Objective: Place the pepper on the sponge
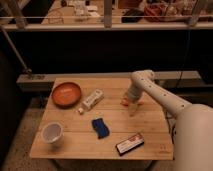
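Pepper (124, 103): on worktop (145, 137) near right edge, well apart from sponge (100, 127) at front centre | Tool (131, 107): low over pepper, fingers apart | Step, judged: grasp; centre fingers across slim body, close gently, lift straight.

White smooth arm (161, 98) w/ bulky rnd shoulder (196, 137); pale fingers (132, 107) at pepper (124, 103).

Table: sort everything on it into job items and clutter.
Job: pepper; sponge; tool, low over the pepper.
Clutter: orange plate; white tube; white cup; black box.
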`<state>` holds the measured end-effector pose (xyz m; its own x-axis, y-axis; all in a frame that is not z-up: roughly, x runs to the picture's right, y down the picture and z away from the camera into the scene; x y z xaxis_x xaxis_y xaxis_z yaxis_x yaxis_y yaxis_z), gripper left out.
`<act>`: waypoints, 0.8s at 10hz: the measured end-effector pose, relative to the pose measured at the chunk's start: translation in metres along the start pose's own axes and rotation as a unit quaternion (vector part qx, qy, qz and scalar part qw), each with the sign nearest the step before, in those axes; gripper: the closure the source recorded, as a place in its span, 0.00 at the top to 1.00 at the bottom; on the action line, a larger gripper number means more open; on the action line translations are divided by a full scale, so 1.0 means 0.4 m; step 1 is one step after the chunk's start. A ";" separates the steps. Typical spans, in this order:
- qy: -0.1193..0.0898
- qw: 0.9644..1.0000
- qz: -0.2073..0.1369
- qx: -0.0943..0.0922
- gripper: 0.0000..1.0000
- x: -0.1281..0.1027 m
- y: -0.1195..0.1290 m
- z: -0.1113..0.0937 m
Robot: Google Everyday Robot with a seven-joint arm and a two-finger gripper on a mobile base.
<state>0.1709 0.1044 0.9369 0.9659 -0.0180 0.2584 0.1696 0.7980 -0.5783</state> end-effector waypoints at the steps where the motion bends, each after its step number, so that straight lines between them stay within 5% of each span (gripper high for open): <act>1: 0.000 1.000 0.000 0.000 0.74 0.000 0.000 0.004; 8: 0.005 1.000 -0.006 -0.002 0.11 -0.005 -0.005 0.001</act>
<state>0.1687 0.1030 0.9379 0.9656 -0.0332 0.2578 0.1817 0.7956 -0.5780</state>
